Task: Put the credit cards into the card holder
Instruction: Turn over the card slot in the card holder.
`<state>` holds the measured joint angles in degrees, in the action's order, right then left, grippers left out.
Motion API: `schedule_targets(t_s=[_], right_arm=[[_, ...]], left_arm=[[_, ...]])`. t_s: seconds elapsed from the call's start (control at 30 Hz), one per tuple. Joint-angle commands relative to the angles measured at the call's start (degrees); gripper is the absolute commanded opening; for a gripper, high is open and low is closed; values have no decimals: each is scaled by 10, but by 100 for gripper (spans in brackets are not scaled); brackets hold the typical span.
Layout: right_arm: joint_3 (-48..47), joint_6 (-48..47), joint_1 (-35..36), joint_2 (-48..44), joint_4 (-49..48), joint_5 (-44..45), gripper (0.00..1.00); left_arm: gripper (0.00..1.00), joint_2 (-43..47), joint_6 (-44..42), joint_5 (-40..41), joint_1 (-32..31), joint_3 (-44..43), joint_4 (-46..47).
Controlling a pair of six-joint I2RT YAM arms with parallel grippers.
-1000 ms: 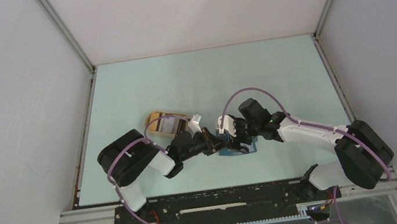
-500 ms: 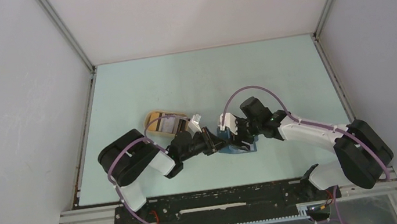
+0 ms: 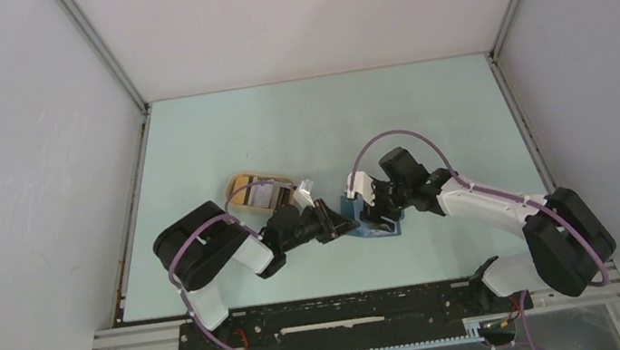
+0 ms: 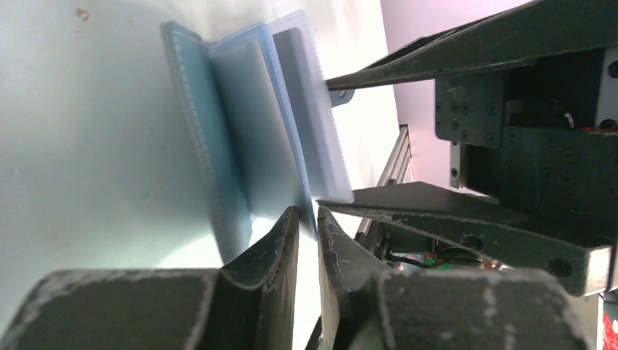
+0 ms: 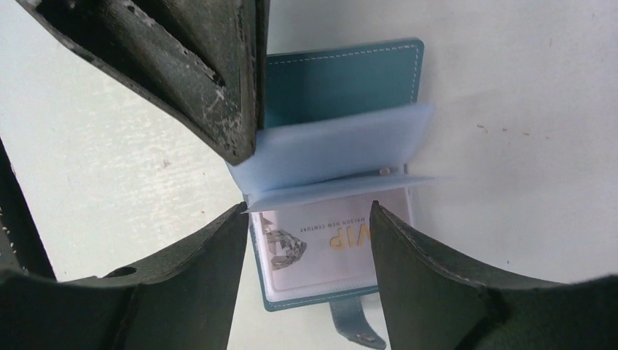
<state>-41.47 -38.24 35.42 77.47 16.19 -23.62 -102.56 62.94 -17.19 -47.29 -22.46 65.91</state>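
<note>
The left jaws are almost closed, with only a thin gap. Their fingertips [image 4: 290,222] sit at the edge of a pale blue page [image 4: 255,124] of the card holder [image 5: 342,73]. I cannot tell if they pinch it. The right jaws are wide open and hold nothing. They hang just over a pale card [image 5: 328,248] that says VIP. That card is inside a clear pocket of the card holder. The card holder lies open on the desk [image 3: 281,124], between the 2 arms. Its snap tab [image 5: 350,324] sticks out. Farther back on the left sits a tan tray [image 3: 239,188] with grey cards [image 3: 262,198] in it.
</note>
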Motion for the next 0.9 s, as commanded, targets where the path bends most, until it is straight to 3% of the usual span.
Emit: schedule_targets(t_s=[0.0,0.33,0.6,0.73,0.87], right_arm=[[-27,-11,-23,-27,22,2,71],[-51,-47,-86,-40,109,-40,75],[-69,-39,-153,-87,139,-102,76],[-75,10,-161,-103,130,-179,73],[-83,105,-109,-59,92,-197,60]], left_arm=[[20,10,-25,9,6,-7,-39],[19,45,-78,33,5,-29,-157],[18,54,-96,37,6,-40,-195],[17,57,-102,34,5,-46,-203],[16,63,-106,30,5,-50,-211]])
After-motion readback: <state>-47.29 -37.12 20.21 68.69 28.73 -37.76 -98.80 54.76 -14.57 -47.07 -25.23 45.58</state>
